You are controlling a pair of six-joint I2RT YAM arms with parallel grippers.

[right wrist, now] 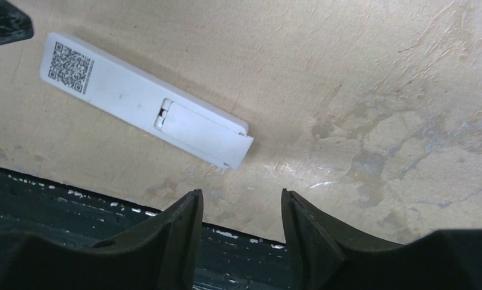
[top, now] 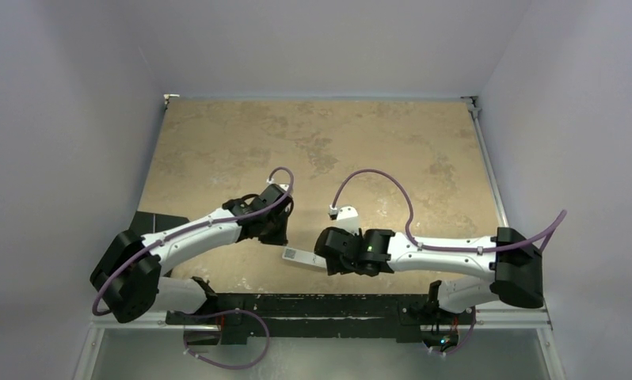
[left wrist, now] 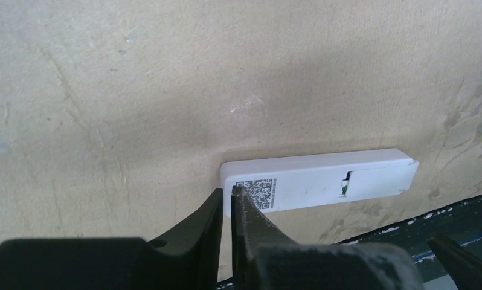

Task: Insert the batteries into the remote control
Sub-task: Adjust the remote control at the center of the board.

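The remote control [top: 301, 257] lies flat on the tan table with its back up, near the front edge between the two arms. Its back shows a square code label [right wrist: 70, 66] and a battery cover [right wrist: 202, 130] that overhangs the end slightly. A sliver of green shows at the cover's inner edge [left wrist: 343, 188]. The batteries themselves are out of view. My left gripper [left wrist: 228, 192] is shut, its tips at the label end of the remote [left wrist: 311, 184], with nothing between them. My right gripper [right wrist: 241, 194] is open and empty, hovering near the cover end.
A dark, paint-chipped strip [right wrist: 75, 211] runs along the table's near edge, right below the remote. A black flat piece [top: 150, 222] sits at the table's left side. Pale walls close in on both sides and at the back.
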